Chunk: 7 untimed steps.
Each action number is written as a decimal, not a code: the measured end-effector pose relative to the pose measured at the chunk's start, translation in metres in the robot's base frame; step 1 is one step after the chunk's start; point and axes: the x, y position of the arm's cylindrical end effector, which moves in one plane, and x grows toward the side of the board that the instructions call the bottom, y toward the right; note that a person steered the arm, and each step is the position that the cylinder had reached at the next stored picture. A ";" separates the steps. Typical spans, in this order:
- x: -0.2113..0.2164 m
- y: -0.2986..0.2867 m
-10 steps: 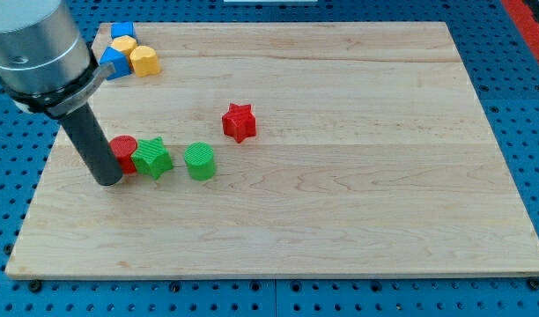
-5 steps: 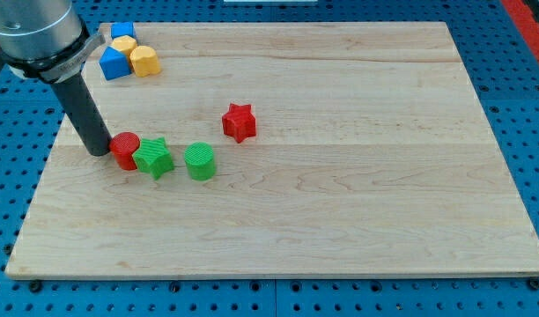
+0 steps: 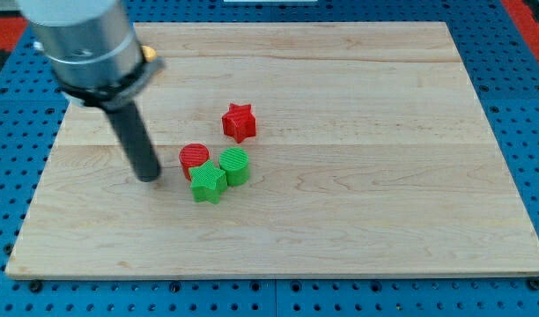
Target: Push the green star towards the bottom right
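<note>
The green star (image 3: pixel 207 182) lies left of the board's middle, touching a red cylinder (image 3: pixel 195 159) above it and a green cylinder (image 3: pixel 235 165) to its upper right. My tip (image 3: pixel 148 177) rests on the board to the left of this cluster, a short gap from the red cylinder and the green star. A red star (image 3: pixel 239 121) sits apart, above and to the right of the cluster.
The wooden board (image 3: pixel 340 220) lies on a blue pegboard. The arm's grey body (image 3: pixel 84 44) covers the board's top left corner; a bit of a yellow block (image 3: pixel 150 55) shows at its right edge.
My tip swept right and down, pushing the red cylinder, green star and green cylinder rightwards into a tight cluster. The arm now hides the blue and yellow blocks at top left.
</note>
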 end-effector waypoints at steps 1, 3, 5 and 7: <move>0.004 0.104; 0.017 0.075; 0.053 0.133; 0.053 0.275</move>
